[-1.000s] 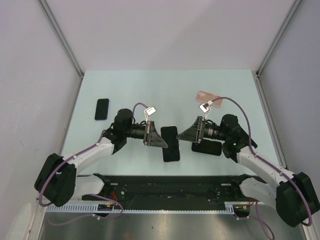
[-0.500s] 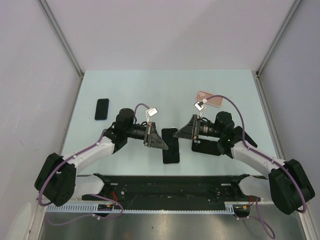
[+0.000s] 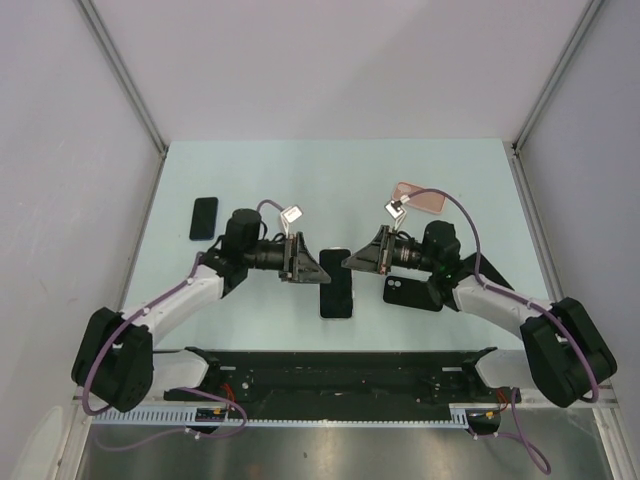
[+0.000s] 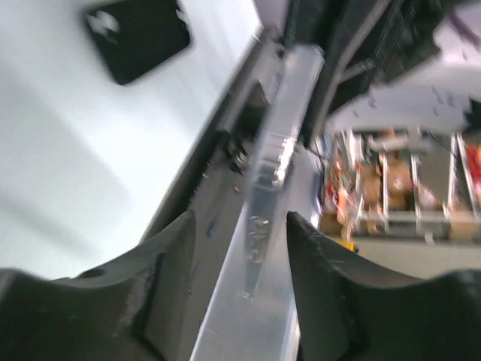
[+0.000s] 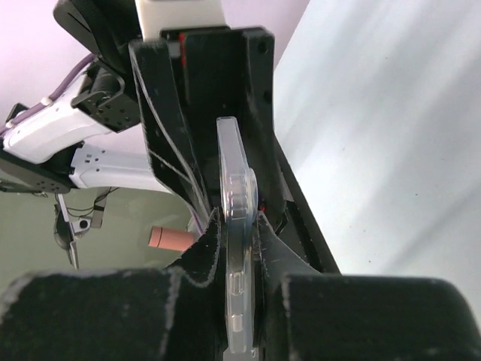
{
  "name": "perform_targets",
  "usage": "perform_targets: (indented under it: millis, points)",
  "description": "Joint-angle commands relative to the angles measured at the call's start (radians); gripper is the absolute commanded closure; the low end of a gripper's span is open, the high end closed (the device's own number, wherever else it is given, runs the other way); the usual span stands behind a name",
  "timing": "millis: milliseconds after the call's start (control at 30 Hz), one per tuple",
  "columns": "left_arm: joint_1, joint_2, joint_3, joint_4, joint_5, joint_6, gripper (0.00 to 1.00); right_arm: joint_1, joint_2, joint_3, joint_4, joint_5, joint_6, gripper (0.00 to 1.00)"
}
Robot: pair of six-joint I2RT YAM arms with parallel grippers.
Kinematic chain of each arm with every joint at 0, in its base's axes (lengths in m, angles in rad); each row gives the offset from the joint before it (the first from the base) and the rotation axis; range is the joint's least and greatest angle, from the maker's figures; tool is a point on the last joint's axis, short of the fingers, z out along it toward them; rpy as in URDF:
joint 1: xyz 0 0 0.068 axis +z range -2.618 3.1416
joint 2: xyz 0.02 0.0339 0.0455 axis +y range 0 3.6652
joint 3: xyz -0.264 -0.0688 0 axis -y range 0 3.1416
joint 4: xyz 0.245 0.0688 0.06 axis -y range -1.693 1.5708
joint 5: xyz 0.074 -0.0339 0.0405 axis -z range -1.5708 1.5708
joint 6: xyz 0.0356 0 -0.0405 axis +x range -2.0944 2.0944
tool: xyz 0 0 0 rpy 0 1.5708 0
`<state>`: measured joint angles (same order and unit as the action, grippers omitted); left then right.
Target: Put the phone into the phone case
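A clear phone case (image 5: 234, 165) stands edge-on between the pads of my right gripper (image 5: 239, 222), which is shut on it. From above, the phone case (image 3: 337, 285) looks like a dark rectangle between both grippers; whether a phone sits inside it I cannot tell. My left gripper (image 4: 239, 226) is open, its jaws either side of the case's edge (image 4: 274, 150) with a gap on both sides. In the top view the left gripper (image 3: 308, 262) and the right gripper (image 3: 350, 262) face each other. A black phone (image 3: 410, 292) lies flat under the right arm.
Another black phone (image 3: 204, 218) lies at the table's left. A pink case (image 3: 418, 198) lies at the back right. The black phone (image 4: 139, 37) near the right arm also shows in the left wrist view. The arm bases and a black rail (image 3: 340, 370) line the near edge.
My right gripper moved in from the right and shut on the phone case. My left gripper opened and let go of it. The case shifted slightly away from the near edge.
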<state>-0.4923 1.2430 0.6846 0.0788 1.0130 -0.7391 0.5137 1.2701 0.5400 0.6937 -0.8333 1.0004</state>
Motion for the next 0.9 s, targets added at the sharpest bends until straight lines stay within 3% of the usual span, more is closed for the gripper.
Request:
perform_targets:
  millis: [0, 133, 233, 333, 500, 667, 867]
  points:
    - [0.092, -0.051, 0.053, -0.183, -0.189, 0.107, 0.36, -0.006, 0.046, 0.066, 0.043, 0.062, -0.017, 1.0]
    - [0.161, -0.074, 0.064, -0.266, -0.255, 0.153, 0.21, -0.021, 0.152, 0.121, 0.032, 0.076, -0.045, 1.0]
    - [0.176, -0.1, 0.101, -0.399, -0.407, 0.251, 0.09, -0.024, 0.244, 0.211, -0.061, 0.103, -0.14, 1.0]
    - [0.176, -0.132, 0.15, -0.529, -0.549, 0.331, 0.05, -0.029, 0.349, 0.294, -0.23, 0.178, -0.242, 1.0]
    - [0.176, -0.21, 0.156, -0.625, -0.724, 0.399, 0.02, -0.072, 0.535, 0.434, -0.272, 0.181, -0.301, 1.0]
    - [0.176, -0.27, 0.116, -0.614, -0.735, 0.376, 0.01, -0.092, 0.673, 0.537, -0.335, 0.191, -0.356, 1.0]
    - [0.176, -0.214, 0.125, -0.629, -0.74, 0.377, 0.02, -0.127, 0.805, 0.584, -0.307, 0.146, -0.315, 1.0]
